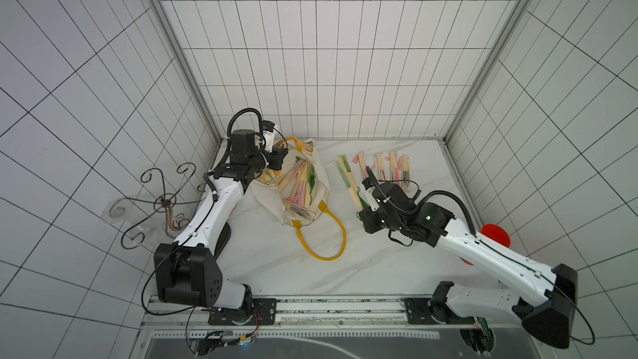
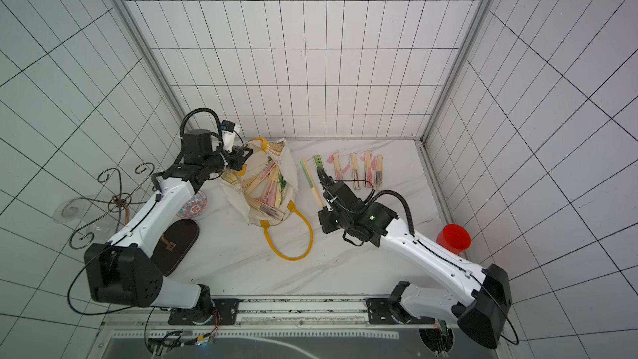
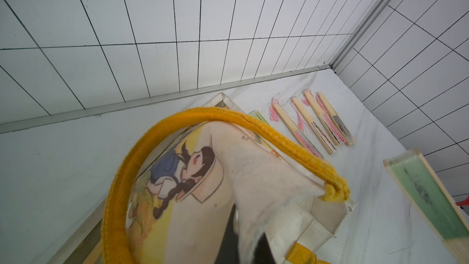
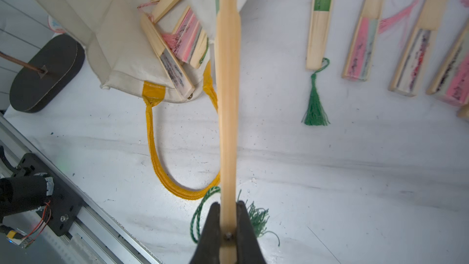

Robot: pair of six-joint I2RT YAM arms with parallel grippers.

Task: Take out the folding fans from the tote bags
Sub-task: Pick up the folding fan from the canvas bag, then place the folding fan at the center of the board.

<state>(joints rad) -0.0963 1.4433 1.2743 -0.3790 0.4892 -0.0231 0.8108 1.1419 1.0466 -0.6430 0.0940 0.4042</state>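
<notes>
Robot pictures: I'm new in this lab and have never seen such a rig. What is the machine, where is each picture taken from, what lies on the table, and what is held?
Two white robot arms stand at the table's near edge; each ends in a pincer, the end effector. Both top views look down on everything from overhead; each wrist view comes from a camera on one arm. On the table lie a tote with fans inside and a row of five fans already out. Nearby are a bowl, a wire stand and a red cup. The left end effector is shut on the tote's rim. The right end effector is shut on a green fan, near its pivot.
</notes>
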